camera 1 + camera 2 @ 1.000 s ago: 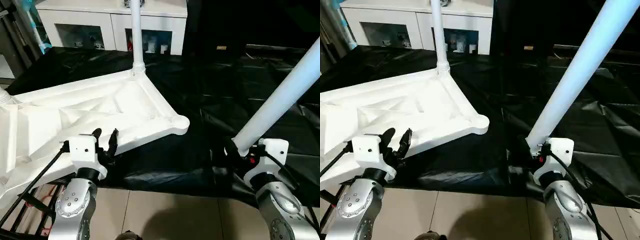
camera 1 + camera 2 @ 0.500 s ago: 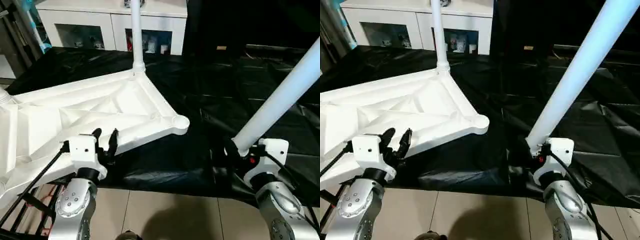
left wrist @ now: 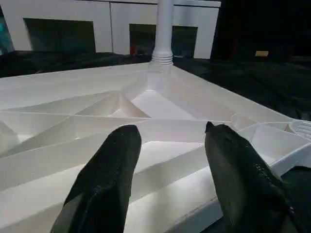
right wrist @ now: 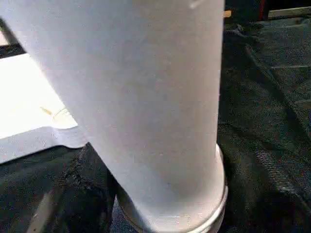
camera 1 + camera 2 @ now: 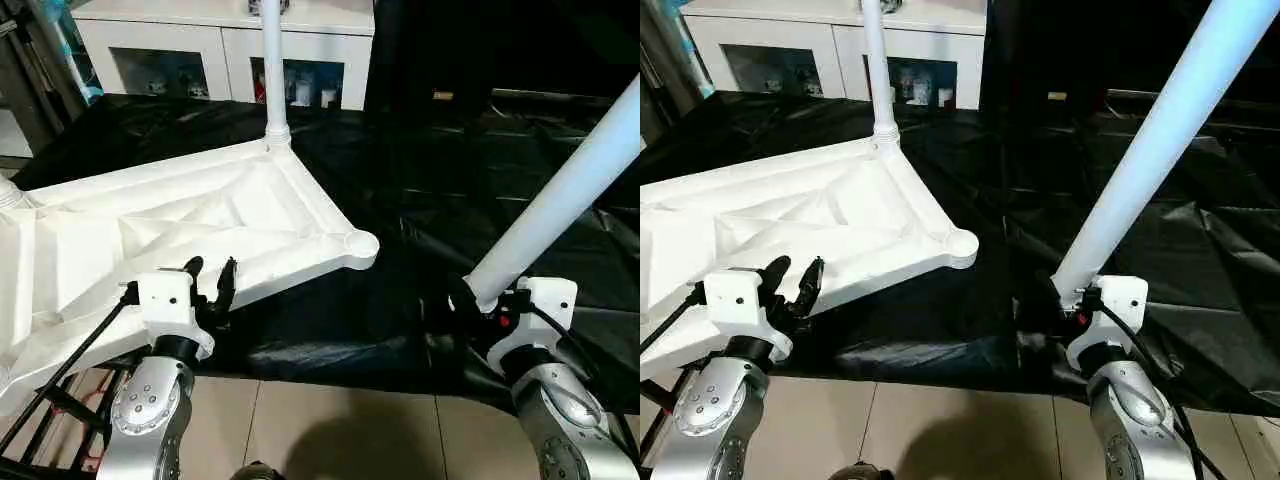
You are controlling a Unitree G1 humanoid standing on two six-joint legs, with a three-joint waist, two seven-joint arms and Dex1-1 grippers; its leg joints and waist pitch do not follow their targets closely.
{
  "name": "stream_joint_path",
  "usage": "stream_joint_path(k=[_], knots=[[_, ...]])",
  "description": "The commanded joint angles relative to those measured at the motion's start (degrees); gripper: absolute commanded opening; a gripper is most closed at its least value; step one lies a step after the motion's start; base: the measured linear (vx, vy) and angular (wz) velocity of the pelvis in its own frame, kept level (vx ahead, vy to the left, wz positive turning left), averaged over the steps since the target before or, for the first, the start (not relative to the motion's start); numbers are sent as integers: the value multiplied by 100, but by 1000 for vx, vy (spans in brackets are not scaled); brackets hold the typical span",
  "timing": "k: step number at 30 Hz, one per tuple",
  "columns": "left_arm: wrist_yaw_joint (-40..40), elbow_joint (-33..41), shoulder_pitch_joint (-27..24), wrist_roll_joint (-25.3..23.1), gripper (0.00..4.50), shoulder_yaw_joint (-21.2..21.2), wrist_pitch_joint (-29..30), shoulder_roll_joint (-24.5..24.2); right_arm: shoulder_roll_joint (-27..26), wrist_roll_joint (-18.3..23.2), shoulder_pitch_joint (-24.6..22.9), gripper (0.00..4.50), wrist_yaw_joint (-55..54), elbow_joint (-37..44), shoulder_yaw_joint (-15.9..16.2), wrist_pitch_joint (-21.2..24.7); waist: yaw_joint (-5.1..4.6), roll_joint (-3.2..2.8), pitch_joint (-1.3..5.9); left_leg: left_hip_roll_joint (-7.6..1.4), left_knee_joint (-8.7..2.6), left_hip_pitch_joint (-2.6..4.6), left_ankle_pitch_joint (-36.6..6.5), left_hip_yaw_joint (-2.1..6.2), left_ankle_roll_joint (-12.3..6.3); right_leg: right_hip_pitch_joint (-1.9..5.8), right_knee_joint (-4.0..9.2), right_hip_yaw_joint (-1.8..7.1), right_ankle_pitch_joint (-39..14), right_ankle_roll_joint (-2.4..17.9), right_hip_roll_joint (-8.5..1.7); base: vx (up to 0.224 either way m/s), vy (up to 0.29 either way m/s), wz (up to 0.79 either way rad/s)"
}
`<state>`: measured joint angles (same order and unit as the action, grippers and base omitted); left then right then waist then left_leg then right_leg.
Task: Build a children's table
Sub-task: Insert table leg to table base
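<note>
The white table top (image 5: 250, 215) lies upside down on the black sheet, its ribbed underside facing up. One white leg (image 5: 272, 70) stands upright in the far corner socket. The near right corner socket (image 5: 361, 242) is empty. My left gripper (image 5: 210, 272) is at the top's near rim, open, with its black fingers (image 3: 112, 170) spread over the ribs. My right gripper (image 5: 478, 300) is shut on the thick end of a second leg (image 5: 560, 190), which slants up and to the right, well to the right of the empty socket. That leg's collared end (image 4: 170, 204) sits close in the right wrist view.
A white glass-door cabinet (image 5: 220, 40) stands at the back. The crumpled black sheet (image 5: 450, 150) covers the work area, with beige floor tiles (image 5: 330, 430) in front of it. A black cable and frame (image 5: 50, 400) run under the top's near left side.
The table top has not moved. Both grippers and the held leg stay where they were.
</note>
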<state>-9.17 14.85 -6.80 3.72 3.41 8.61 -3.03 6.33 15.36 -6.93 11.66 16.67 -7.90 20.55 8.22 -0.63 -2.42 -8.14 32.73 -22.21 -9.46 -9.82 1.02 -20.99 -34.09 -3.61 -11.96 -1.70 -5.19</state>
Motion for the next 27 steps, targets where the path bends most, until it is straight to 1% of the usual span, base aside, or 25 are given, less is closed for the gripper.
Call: stream_joint_path(k=[1,6,16,17,20,27], knots=[[21,67,-32,28,250,-63,49,-11,27,28,32,263,-14,-7,-40,27,5,47,264,-480,-446,107,-1859,217,9,85,445,284,-1246,643,-387,0,0,0],[21,67,-32,28,250,-63,49,-11,27,28,32,263,-14,-7,-40,27,5,43,260,-481,-450,111,-1915,219,29,82,456,285,-1345,639,-392,0,0,0],[21,67,-32,28,250,-63,49,-11,27,28,32,263,-14,-7,-40,27,7,43,261,-479,-448,107,-1888,219,18,84,454,284,-1346,635,-392,0,0,0],[21,67,-32,28,250,-63,49,-11,27,28,32,263,-14,-7,-40,27,6,43,264,-483,-447,114,-1894,220,23,80,452,285,-1334,636,-390,0,0,0],[21,67,-32,28,250,-63,49,-11,27,28,32,263,-14,-7,-40,27,7,45,267,-479,-442,103,-1818,217,-1,88,441,284,-1206,652,-387,0,0,0],[21,67,-32,28,250,-63,49,-11,27,28,32,263,-14,-7,-40,27,6,46,265,-478,-443,102,-1843,217,-2,91,444,283,-1264,655,-390,0,0,0]])
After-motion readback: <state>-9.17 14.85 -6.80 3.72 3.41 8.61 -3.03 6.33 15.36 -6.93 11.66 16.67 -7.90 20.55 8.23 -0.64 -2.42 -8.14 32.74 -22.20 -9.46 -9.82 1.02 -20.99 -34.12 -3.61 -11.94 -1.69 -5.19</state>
